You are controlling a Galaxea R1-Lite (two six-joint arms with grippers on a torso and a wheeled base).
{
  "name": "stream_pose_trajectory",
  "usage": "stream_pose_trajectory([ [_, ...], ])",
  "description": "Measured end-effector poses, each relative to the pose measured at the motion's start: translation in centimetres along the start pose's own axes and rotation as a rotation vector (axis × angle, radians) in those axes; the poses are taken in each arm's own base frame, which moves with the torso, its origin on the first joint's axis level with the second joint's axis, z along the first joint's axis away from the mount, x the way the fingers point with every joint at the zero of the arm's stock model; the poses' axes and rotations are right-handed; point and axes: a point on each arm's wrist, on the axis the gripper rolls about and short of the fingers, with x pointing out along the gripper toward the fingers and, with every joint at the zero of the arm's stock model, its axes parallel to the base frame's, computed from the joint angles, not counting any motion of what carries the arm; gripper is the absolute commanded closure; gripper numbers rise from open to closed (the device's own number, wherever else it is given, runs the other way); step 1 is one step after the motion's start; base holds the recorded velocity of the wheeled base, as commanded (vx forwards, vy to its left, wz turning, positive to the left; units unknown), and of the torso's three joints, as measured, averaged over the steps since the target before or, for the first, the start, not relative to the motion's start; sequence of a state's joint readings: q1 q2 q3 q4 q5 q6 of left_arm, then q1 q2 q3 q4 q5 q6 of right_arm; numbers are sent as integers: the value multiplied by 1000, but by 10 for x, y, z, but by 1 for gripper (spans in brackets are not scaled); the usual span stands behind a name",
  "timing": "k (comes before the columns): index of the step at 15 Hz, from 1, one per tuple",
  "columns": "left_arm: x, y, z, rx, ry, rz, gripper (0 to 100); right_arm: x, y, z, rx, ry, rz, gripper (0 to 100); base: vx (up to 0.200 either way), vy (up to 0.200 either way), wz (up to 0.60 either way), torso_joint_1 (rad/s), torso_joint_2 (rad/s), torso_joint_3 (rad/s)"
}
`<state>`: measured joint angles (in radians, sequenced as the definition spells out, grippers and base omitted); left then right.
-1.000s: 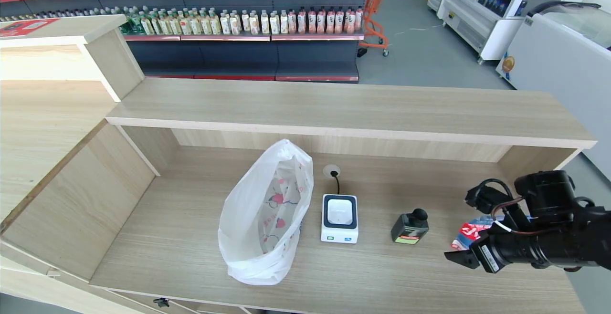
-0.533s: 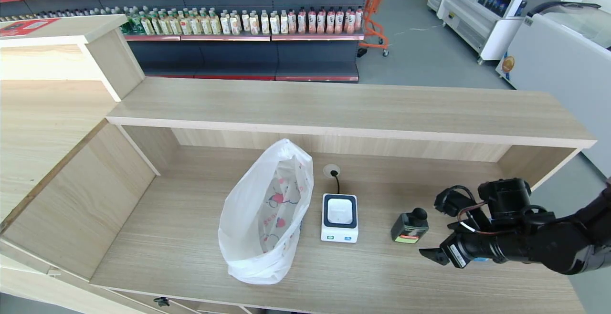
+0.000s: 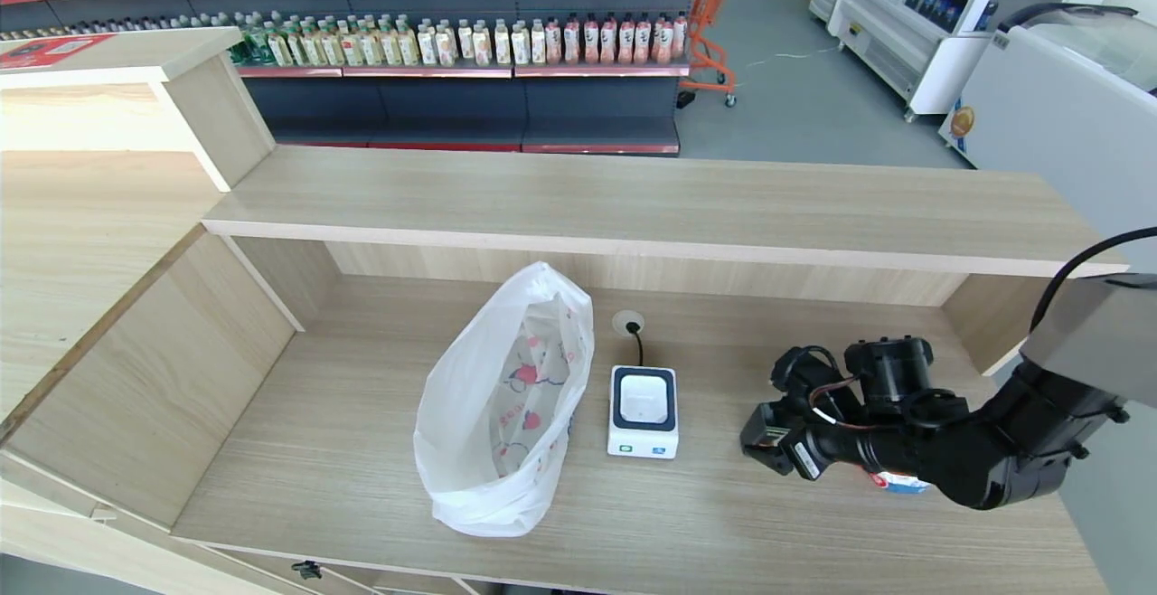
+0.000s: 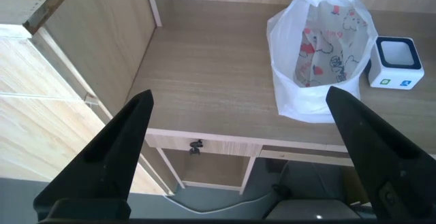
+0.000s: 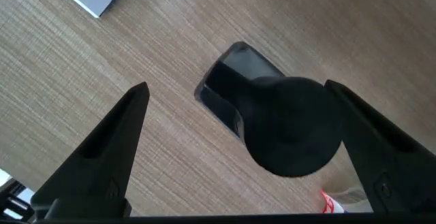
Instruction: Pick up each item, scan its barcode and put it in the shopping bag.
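Observation:
A small dark bottle [image 5: 272,115] with a round black cap stands on the wooden counter [image 3: 362,450], right of the white barcode scanner [image 3: 643,412]. My right gripper [image 3: 770,447] hangs open directly above it, one finger on each side of the cap, touching nothing; in the head view it covers most of the bottle. The white plastic shopping bag [image 3: 497,405] stands open left of the scanner, empty, its printed pattern showing inside. My left gripper [image 4: 238,96] is open and empty, held off the counter's front left, with the bag [image 4: 320,54] and scanner [image 4: 395,62] beyond it.
A red and blue packet [image 3: 895,484] lies under my right forearm, right of the bottle. A raised ledge [image 3: 633,206] runs along the counter's back, and side walls close it left and right. The scanner's cable [image 3: 635,342] runs to a hole behind it.
My right arm has swung left across the counter, from beside the packet to above the dark bottle. The packet is now mostly covered by the forearm. Bag and scanner have not moved.

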<state>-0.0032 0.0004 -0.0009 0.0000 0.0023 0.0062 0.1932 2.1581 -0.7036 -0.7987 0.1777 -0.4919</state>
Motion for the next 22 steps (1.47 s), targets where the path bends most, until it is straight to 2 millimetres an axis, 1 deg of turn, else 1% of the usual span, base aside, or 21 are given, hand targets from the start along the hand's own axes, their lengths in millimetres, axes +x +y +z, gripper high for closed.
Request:
stream_pose_trajectory([
  [2, 0, 0, 0, 0, 0, 0, 0, 12, 6, 3, -32, -26, 2, 0, 0, 0, 0, 0, 0, 0],
  [3, 0, 0, 0, 0, 0, 0, 0, 17, 9, 3, -39, -27, 9, 100, 0, 0, 0, 0, 0, 0],
  [7, 0, 0, 0, 0, 0, 0, 0, 31, 14, 2, -45, -30, 26, 100, 0, 0, 0, 0, 0, 0],
  [9, 0, 0, 0, 0, 0, 0, 0, 34, 16, 5, -19, -50, 24, 100, 0, 0, 0, 0, 0, 0],
  [11, 0, 0, 0, 0, 0, 0, 0, 30, 20, 14, 70, -104, 25, 100, 0, 0, 0, 0, 0, 0],
  [13, 0, 0, 0, 0, 0, 0, 0, 16, 23, 23, 140, -143, 25, 100, 0, 0, 0, 0, 0, 0],
  [14, 0, 0, 0, 0, 0, 0, 0, 5, 23, 29, 172, -163, 24, 100, 0, 0, 0, 0, 0, 0],
  [15, 0, 0, 0, 0, 0, 0, 0, -12, 22, 36, 208, -193, 20, 100, 0, 0, 0, 0, 0, 0],
  [17, 0, 0, 0, 0, 0, 0, 0, -54, 17, 49, 257, -272, 15, 100, 0, 0, 0, 0, 0, 0],
  [18, 0, 0, 0, 0, 0, 0, 0, -79, 16, 52, 246, -309, 11, 100, 0, 0, 0, 0, 0, 0],
  [19, 0, 0, 0, 0, 0, 0, 0, -103, 16, 52, 195, -335, -2, 100, 0, 0, 0, 0, 0, 0],
  [20, 0, 0, 0, 0, 0, 0, 0, -126, 14, 50, 100, -343, -30, 100, 0, 0, 0, 0, 0, 0],
  [21, 0, 0, 0, 0, 0, 0, 0, -146, 13, 45, -70, -339, -78, 100, 0, 0, 0, 0, 0, 0],
  [22, 0, 0, 0, 0, 0, 0, 0, -160, 11, 42, -262, -336, -127, 100, 0, 0, 0, 0, 0, 0],
])
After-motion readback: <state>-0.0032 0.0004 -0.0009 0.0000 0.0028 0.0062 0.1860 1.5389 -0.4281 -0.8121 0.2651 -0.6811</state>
